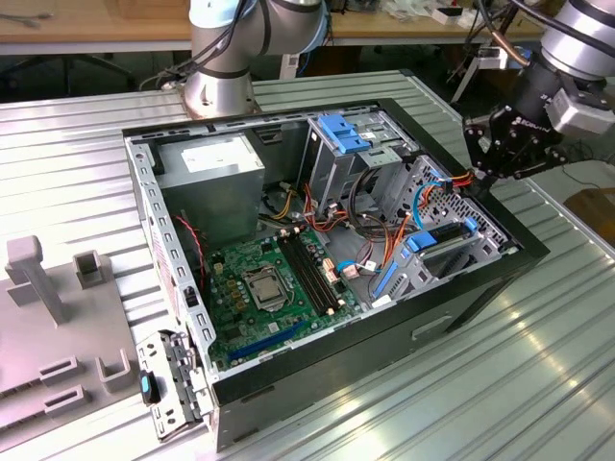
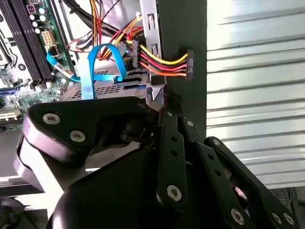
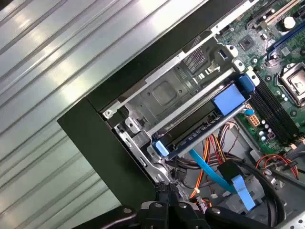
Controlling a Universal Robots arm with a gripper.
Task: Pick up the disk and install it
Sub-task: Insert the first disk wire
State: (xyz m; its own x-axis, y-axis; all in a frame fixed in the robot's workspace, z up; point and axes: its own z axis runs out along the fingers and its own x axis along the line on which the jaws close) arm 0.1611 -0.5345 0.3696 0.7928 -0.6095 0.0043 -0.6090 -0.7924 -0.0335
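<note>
Disk (image 1: 444, 240): slanted in the drive bay (image 3: 162, 93) at the case corner, apparently not fully seated.
Gripper (image 1: 478, 181): just beside the bay, over the cables (image 2: 157, 59).
Fingers (image 2: 171, 136): pressed together, holding nothing; likely set for pushing, not grasping.

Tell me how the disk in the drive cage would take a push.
The disk looks flat and metal-cased: probably rigid and dense. Held between cage walls, it would likely slide, not tip. Its blue plastic rail may flex slightly.
</note>
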